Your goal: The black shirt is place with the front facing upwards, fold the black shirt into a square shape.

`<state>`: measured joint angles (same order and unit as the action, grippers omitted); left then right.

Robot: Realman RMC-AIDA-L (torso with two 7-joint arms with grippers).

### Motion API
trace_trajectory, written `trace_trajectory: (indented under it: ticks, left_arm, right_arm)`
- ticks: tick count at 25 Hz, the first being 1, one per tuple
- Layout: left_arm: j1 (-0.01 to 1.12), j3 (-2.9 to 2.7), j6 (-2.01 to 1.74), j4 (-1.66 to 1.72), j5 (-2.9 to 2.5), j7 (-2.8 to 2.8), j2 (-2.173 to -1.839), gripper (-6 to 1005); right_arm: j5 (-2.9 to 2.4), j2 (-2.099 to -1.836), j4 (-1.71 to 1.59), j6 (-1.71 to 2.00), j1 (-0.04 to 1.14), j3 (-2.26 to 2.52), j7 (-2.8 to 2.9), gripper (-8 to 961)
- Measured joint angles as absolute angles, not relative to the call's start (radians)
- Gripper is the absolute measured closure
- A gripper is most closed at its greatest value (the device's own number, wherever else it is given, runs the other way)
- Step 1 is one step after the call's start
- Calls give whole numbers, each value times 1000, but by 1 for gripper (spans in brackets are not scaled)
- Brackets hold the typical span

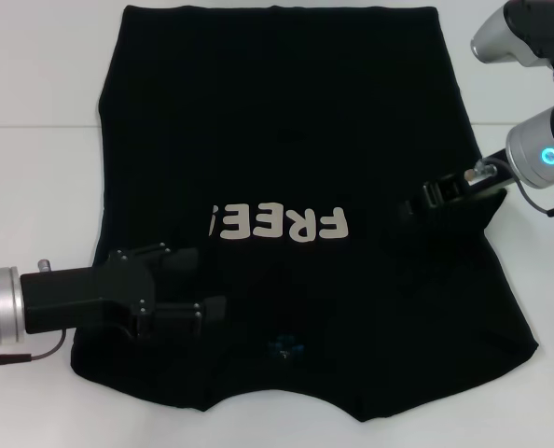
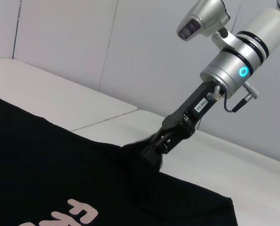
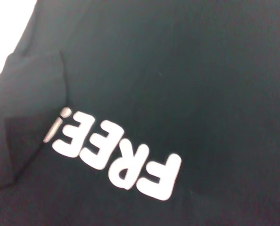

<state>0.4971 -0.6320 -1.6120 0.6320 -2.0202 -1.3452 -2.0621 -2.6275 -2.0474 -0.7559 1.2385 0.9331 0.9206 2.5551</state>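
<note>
The black shirt [image 1: 286, 112] lies front up on the white table, its collar and small blue label [image 1: 284, 347] toward me. The cream letters "FREE!" [image 1: 282, 224] cross its chest. A folded-in flap of cloth [image 3: 31, 108] covers part of the "!". My left gripper [image 1: 207, 280] hovers over the shirt's near left part, fingers spread apart, nothing visibly between them. My right gripper [image 1: 409, 207] is shut on the shirt's right sleeve cloth. In the left wrist view the right gripper [image 2: 154, 147] pulls that cloth [image 2: 130, 155] up into a small peak.
The white table [image 1: 34, 187] shows bare on both sides of the shirt, with a seam line across it. The shirt's hem reaches the far edge of the head view. A pale wall [image 2: 83, 42] stands behind the table.
</note>
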Motion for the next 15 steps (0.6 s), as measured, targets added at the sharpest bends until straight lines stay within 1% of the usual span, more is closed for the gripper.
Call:
trace_trajectory:
  ticks: [1, 5, 8, 11, 14, 15]
  left_arm:
    - [497, -632, -1611, 632, -2020, -1345, -2062, 79]
    - [496, -632, -1607, 632, -2020, -1345, -2063, 79]
    - [494, -632, -1603, 632, -2020, -1345, -2063, 80]
    - [494, -632, -1602, 631, -2020, -1347, -2063, 80]
    - [494, -632, -1601, 630, -2020, -1349, -2063, 80]
    - [494, -632, -1601, 630, -2020, -1350, -2063, 80]
  right_arm:
    - [-2613, -2047, -755, 1238, 933, 920, 2550, 896]
    - [-2558, -2046, -747, 1233, 930, 919, 2527, 712]
    - [-2542, -2038, -729, 1225, 925, 917, 2522, 566]
    - [-2545, -2015, -723, 1236, 910, 910, 2540, 415]
    - [-2546, -1977, -735, 1276, 880, 881, 2575, 200]
    - [-2546, -1966, -745, 1292, 868, 859, 2585, 196]
